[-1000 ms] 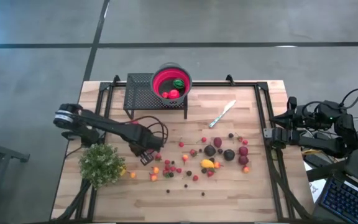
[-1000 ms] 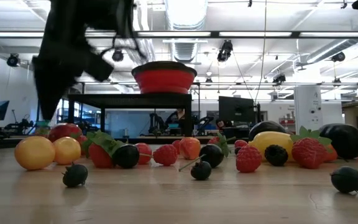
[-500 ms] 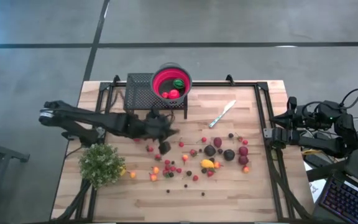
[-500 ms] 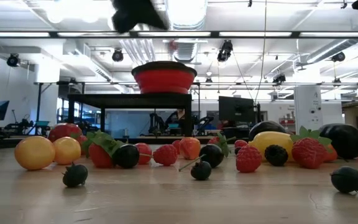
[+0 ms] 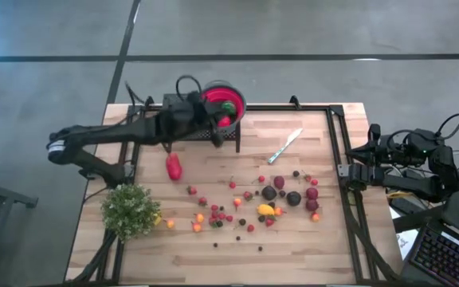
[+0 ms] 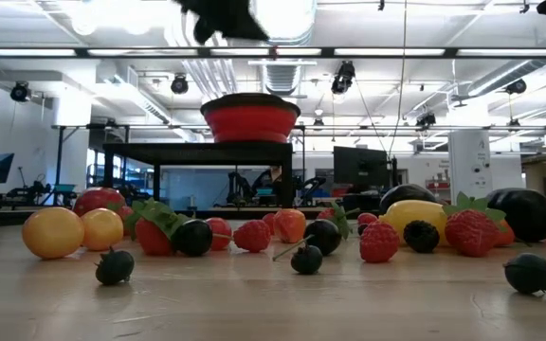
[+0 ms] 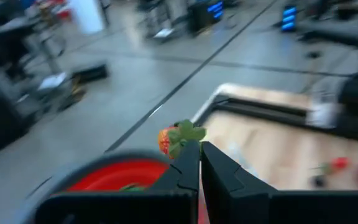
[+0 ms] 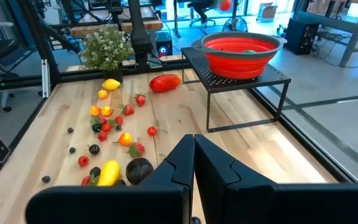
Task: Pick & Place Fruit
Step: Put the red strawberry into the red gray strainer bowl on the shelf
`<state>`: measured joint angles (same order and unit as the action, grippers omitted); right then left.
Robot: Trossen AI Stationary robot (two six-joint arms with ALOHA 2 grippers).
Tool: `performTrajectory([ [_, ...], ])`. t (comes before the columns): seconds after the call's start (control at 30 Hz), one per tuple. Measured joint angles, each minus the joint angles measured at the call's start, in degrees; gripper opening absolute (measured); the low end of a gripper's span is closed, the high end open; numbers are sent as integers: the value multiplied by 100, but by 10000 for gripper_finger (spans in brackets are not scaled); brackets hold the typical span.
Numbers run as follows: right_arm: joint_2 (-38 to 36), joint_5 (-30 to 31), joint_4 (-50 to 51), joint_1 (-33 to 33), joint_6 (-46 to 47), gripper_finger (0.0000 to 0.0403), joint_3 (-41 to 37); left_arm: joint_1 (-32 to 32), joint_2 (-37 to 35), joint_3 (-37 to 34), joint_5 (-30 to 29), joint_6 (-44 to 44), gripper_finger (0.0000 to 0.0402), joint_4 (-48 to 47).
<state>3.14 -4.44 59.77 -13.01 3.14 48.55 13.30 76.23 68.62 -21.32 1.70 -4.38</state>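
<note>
Since a second ago the left arm has swung from low over the scattered fruit, beside the plant, up to the red bowl (image 5: 220, 104), leaving the larger red piece (image 5: 174, 167) uncovered on the surface (image 5: 325, 247). In the high view the left gripper (image 5: 212, 121) hangs at the bowl's near-left rim, over the black mesh stand (image 5: 178, 118) that carries the bowl; a green fruit and red ones lie inside the bowl. The many small fruit (image 5: 265, 210) are spread over the surface well on the near side of the bowl, the silver knife (image 5: 284, 146) lies to the right of the bowl's stand, and the bushy plant (image 5: 128, 209) sits far from the bowl at the near-left. The right gripper (image 5: 351, 171) waits off the surface's right edge, far from the bowl. In the low view the bowl stands on its stand behind a row of fruit, and a dark part of the left arm shows above the bowl at the picture's top. In the left wrist view the left gripper (image 7: 199, 149) is closed, pinching a small strawberry (image 7: 169, 138) by its green leaves, right above the bowl's rim. In the right wrist view the right gripper (image 8: 194, 144) has its fingers pressed together with nothing between them, and the bowl sits across the surface beyond the fruit.
</note>
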Motion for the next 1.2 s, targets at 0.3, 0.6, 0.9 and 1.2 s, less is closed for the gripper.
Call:
performTrajectory([
  [0.3, 0, -1, 0, 0, 13, 8, 1, 1178, 162, -31, 606, -456, 5, -550],
  [0.6, 0, -1, 0, 2, -26, 8, -1, 1472, 549, -40, 721, -477, 28, -555],
  [0.9, 0, -1, 0, 0, -14, 8, 1, 1473, 723, 24, 719, -434, 146, -690],
  [1.2, 0, -1, 0, 1, -55, 8, 1, 1361, 695, 967, 1180, -282, 205, -1982],
])
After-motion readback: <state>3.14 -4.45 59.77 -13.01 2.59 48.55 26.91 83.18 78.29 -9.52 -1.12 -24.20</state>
